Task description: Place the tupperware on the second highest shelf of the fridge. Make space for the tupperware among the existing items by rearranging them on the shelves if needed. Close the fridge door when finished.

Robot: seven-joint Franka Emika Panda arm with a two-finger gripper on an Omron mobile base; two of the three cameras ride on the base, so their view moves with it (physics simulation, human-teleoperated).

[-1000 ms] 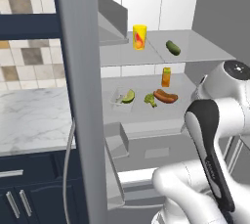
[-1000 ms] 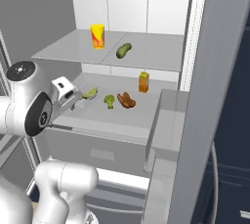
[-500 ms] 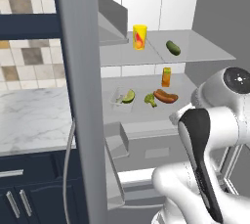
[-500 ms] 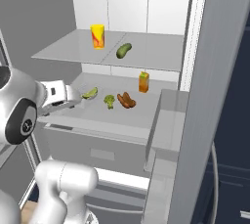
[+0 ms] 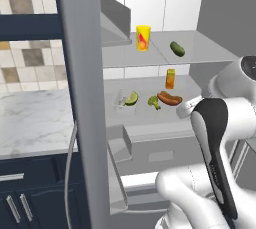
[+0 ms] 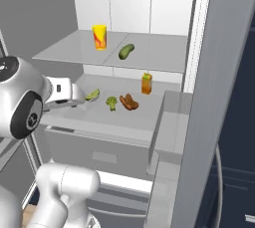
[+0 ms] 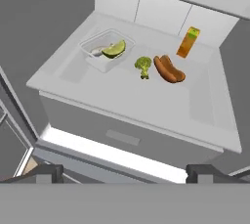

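A: Start closest in. How do the jaws stand?

B: Spread wide, nothing between them. In the hand view the gripper [image 7: 124, 173] shows its two dark tips far apart at the bottom, looking down over the front edge of the shelf. In the right base view the hand sits at the left of the open fridge [image 6: 149, 3], just in front of that shelf.

A: And the door?

B: Open. Its grey edge stands tall in the left base view, with a marble worktop [image 5: 30, 123] and dark cabinets behind it.

A: Where is the tupperware?

B: The tupperware [image 7: 105, 49] rests flat on the second highest shelf [image 7: 122, 100], toward its left as the hand camera sees it. It is a clear box with a lime-green wedge inside. From the left base view it is the leftmost thing on that slab.

A: What sits beside it?

B: A small green broccoli piece [image 7: 143, 65] comes next, apart from the box, then the sausage in bun [image 7: 169, 69] just beside the broccoli. Farther back stands the orange bottle [image 7: 188, 42], upright near the rear wall.

A: And above?

B: On the higher shelf [image 6: 74, 53] the yellow cup [image 6: 99, 37] with a red mark stands upright, and the cucumber [image 6: 126, 51] lies to its right, apart from it.
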